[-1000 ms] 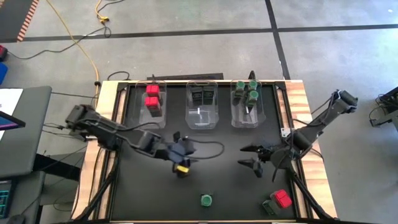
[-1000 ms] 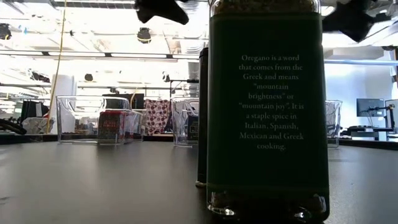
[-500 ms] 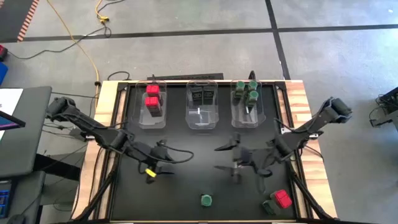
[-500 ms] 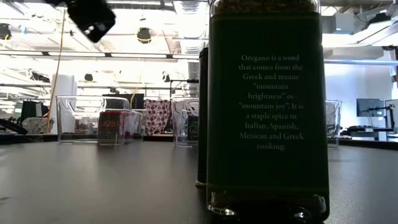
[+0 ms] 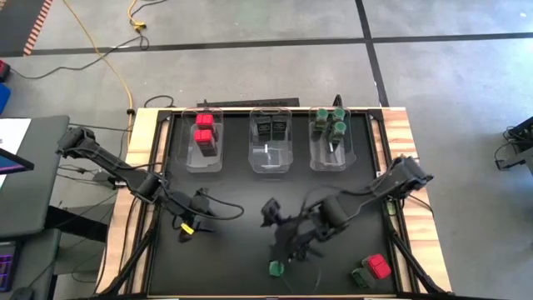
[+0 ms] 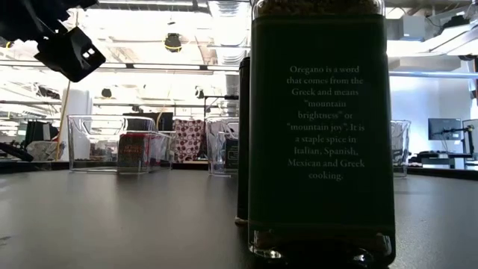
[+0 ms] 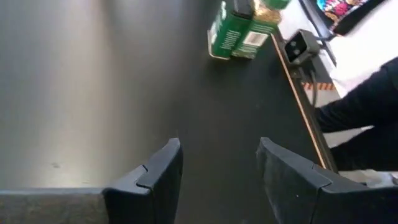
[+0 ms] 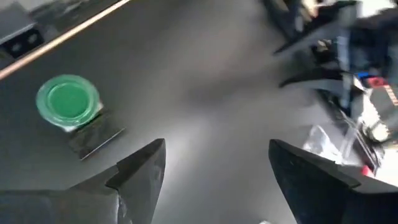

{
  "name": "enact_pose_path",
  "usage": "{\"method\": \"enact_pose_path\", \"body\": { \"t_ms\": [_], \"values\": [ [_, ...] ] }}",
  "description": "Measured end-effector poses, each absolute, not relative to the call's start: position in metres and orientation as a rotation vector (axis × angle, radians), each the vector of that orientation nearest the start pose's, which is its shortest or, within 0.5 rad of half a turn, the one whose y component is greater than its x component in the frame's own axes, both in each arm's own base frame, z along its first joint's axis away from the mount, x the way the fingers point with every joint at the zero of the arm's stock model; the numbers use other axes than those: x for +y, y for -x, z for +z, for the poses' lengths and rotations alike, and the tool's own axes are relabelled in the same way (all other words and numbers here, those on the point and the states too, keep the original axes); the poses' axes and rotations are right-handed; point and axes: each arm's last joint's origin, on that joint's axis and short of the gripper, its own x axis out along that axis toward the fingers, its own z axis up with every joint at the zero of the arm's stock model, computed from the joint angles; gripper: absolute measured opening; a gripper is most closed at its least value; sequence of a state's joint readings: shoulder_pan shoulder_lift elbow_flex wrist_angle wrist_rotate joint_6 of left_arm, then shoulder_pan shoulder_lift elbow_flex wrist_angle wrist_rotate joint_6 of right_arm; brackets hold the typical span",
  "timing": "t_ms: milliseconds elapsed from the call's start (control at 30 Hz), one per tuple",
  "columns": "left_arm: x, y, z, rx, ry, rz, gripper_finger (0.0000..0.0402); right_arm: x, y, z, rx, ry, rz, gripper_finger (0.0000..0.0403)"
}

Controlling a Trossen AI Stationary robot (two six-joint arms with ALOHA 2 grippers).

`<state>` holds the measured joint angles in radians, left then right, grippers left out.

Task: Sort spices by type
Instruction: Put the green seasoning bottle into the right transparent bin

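A green-lidded oregano jar (image 5: 276,268) (image 8: 67,99) stands upright on the black table near its front edge and fills the low view (image 6: 321,134). My right gripper (image 5: 279,246) (image 8: 214,168) hovers open just on the far side of the jar, with nothing between its fingers. My left gripper (image 5: 185,229) (image 7: 217,168) hangs open and empty over the table's left part; the jar (image 7: 233,31) shows far ahead of it. A red-topped spice (image 5: 379,265) and a dark one (image 5: 361,277) sit at the front right corner.
Three clear bins stand along the far edge: the left bin (image 5: 204,158) holds red-topped spices, the middle bin (image 5: 271,158) dark ones, the right bin (image 5: 329,158) green-lidded jars. The black table top (image 5: 241,192) between bins and grippers is bare.
My left gripper has drawn back from the table's middle toward its left edge and sunk lower. My right gripper has swung from the right side toward the middle and the near edge, rolling about its own line, and now hangs close to the green-lidded jar. Nothing on the table has moved.
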<state>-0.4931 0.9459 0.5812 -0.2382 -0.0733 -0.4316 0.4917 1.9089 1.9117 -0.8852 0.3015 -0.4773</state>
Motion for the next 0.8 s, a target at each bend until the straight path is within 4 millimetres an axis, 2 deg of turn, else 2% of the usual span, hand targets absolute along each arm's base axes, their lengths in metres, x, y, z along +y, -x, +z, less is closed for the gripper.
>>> {"method": "enact_pose_path", "body": {
  "t_ms": [167, 433, 600, 800],
  "values": [
    [-0.091, -0.173, 0.232, 0.659, 0.247, -0.29, 0.0194, 0.209, -0.38, 0.327, 0.805, 0.821, 0.477, 0.0322],
    [-0.091, -0.173, 0.232, 0.658, 0.241, -0.291, 0.0194, 0.245, -0.385, 0.304, 0.878, 0.901, 0.624, 0.0322],
    [-0.091, -0.173, 0.232, 0.658, 0.241, -0.291, 0.0194, 0.261, -0.389, 0.281, 0.957, 0.984, 0.71, 0.0322],
    [-0.091, -0.173, 0.232, 0.658, 0.241, -0.291, 0.0194, 0.266, -0.396, 0.283, 0.911, 0.97, 0.808, 0.0322]
  ]
}}
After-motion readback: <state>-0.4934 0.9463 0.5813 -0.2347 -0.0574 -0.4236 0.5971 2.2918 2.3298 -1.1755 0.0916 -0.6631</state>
